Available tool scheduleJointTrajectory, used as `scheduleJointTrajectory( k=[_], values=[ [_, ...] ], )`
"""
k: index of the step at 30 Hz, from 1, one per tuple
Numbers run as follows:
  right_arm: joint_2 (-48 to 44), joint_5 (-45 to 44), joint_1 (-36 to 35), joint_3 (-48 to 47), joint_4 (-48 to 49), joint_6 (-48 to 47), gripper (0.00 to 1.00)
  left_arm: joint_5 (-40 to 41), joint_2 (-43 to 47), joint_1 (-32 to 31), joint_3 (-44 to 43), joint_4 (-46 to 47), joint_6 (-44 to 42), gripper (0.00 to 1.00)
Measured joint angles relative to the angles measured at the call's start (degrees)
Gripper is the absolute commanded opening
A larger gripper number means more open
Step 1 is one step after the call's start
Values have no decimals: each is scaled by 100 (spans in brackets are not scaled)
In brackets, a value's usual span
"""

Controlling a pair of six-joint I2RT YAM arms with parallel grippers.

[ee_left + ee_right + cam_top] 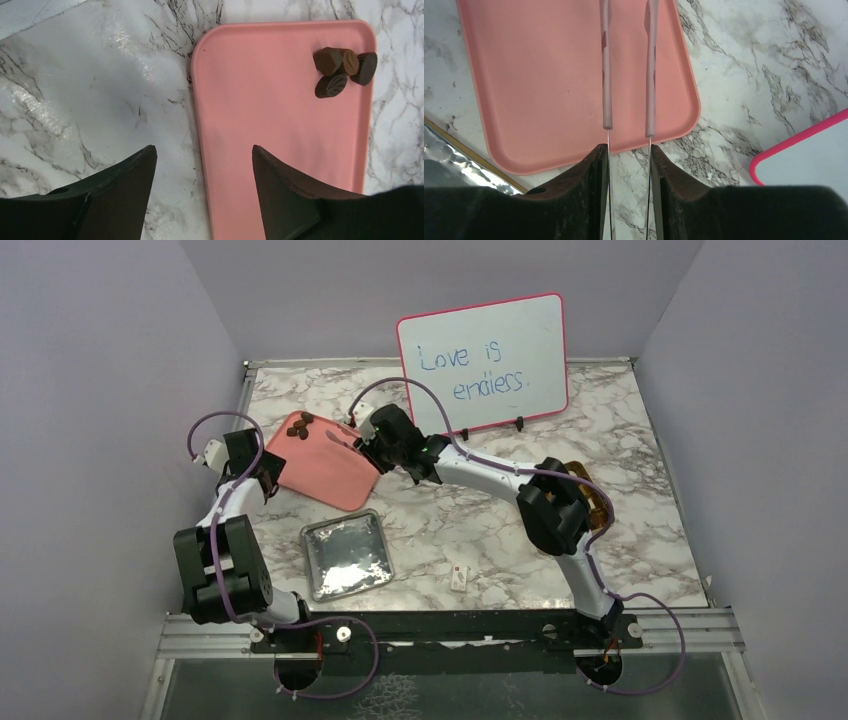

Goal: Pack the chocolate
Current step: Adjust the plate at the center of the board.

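- At the right gripper (629, 150): partly closed, with the right fingers (584, 200) pinching the two thin metal arms of a pair of tongs (606, 75) and squeezing them nearly parallel, a narrow gap left between.
- Just beyond those fingers: pink-sleeved tong arms reaching out over the pink tray (534, 90); tips outside the wrist view; nothing visible between the arms there.
- At the left gripper (202, 149): left fingers (120, 195) spread wide, holding nothing; straddling the tray's long edge, one finger over the marble table (75, 100), the other over the tray; contact with the rim impossible to tell.
- Farther out, ahead and to the right of the left fingers: the chocolate (342, 70), a small cluster of dark brown pieces with one tan piece, touching one another at the tray's far corner, well apart from both grippers.
- Step in hand, by judgement: approach of the tongs to the chocolate for a pick, with the left gripper placed to steady the tray; no piece lifted yet.
- Next move, by judgement: calls for carrying the tong tips across to the cluster, easing the squeeze to pass around one piece, then closing gently; risk of nudging or rolling the neighbours.
- Behind both grippers, toward the arm bases: an open foil-lined box (345, 555), no chocolate seen inside, the likely destination; a small white tag (460, 578) to its right.
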State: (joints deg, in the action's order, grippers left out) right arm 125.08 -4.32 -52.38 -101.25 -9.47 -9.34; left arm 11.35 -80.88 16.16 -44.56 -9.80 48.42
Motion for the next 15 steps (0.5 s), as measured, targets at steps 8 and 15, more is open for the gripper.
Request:
scheduleJointTrajectory(
  k=[8,15],
  values=[
    [0,28,0,-254,22,-63,38,-170,-699,90,-48,468,-103,58],
    [0,98,0,-267,87,-63,38,-623,-1217,114,-168,837,-42,37]
  ],
)
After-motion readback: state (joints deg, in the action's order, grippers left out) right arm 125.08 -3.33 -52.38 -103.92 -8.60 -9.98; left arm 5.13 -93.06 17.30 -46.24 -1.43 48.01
